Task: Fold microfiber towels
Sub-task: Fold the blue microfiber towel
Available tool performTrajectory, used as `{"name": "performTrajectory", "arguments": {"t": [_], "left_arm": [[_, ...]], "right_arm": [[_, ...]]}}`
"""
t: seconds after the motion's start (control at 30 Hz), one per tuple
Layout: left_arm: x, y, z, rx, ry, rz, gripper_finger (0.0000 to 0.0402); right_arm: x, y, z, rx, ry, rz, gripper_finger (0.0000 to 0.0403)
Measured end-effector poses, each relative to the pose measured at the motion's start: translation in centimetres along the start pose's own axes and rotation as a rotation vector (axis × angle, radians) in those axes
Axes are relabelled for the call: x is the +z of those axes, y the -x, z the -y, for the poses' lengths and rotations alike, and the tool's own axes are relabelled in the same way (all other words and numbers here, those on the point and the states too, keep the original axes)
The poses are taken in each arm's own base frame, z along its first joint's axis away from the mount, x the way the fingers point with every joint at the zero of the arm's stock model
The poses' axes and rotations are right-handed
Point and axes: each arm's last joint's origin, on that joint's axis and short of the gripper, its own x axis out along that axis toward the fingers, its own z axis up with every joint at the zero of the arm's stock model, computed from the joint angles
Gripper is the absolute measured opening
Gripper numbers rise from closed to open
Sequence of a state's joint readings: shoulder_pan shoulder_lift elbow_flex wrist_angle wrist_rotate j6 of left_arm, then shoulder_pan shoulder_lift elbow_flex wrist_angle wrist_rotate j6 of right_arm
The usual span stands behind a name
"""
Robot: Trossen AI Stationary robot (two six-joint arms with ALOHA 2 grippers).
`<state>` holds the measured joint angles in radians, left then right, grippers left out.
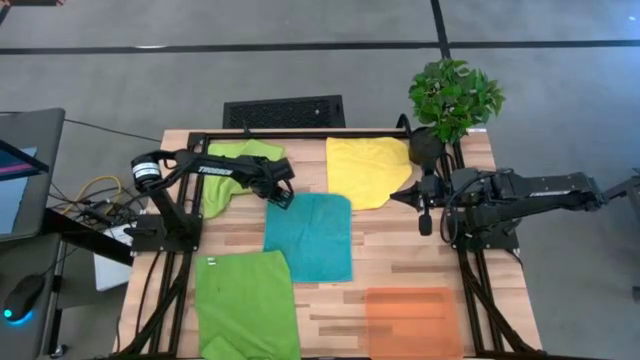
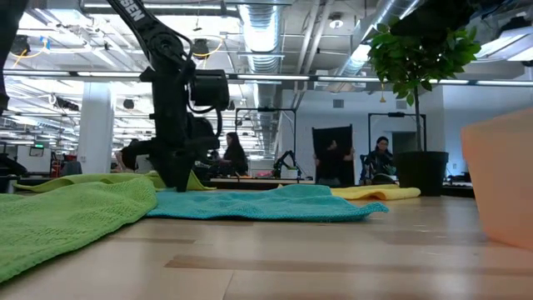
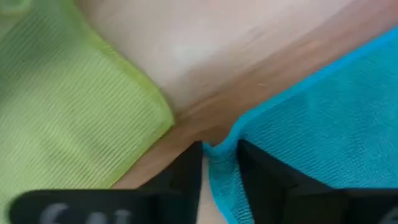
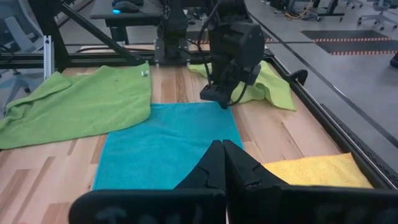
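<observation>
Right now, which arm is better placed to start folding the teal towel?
Left. Its hand is at the teal towel's corner, fingers either side of the edge. The right hand is shut, beside the yellow towel.

My arms are matte black, jointed, with white lettering along the links. My left claw (image 1: 284, 197) has two dark, flat fingers (image 3: 186, 177); a silver-ringed joint sits at that arm's shoulder.
</observation>
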<state>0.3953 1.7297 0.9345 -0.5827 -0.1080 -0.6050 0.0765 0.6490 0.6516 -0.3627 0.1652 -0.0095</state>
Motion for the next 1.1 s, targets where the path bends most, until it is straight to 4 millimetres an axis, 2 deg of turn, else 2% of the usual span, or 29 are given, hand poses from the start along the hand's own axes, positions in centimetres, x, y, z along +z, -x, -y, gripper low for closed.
{"name": "performTrajectory", "arguments": {"t": [0.1,0.17,0.4,0.7,0.9,1.1], "left_arm": [[0.3,0.2,0.2,-0.008,-0.019,0.012,0.0025],[0.5,0.3,0.3,-0.009,-0.020,0.020,0.0009],[1.5,1.5,1.6,-0.026,-0.105,0.086,0.0003],[2.2,4.5,5.1,-0.096,-0.273,0.174,0.0001],[1.5,6.2,7.1,-0.114,-0.404,0.186,0.0001],[0.2,8.0,9.5,-0.141,-0.560,0.201,0.0000]], "right_arm": [[-0.1,-0.1,0.0,0.003,0.002,-0.013,0.0008],[-0.2,-0.2,0.0,0.003,0.004,-0.022,0.0008],[-0.6,-1.3,-0.1,-0.005,0.007,-0.077,0.0019],[-1.6,-4.5,0.8,-0.083,-0.089,-0.211,0.0117],[-2.7,-7.0,1.8,-0.126,-0.065,-0.302,0.0173],[-4.0,-10.0,1.8,-0.030,0.030,-0.378,0.0195]]}}
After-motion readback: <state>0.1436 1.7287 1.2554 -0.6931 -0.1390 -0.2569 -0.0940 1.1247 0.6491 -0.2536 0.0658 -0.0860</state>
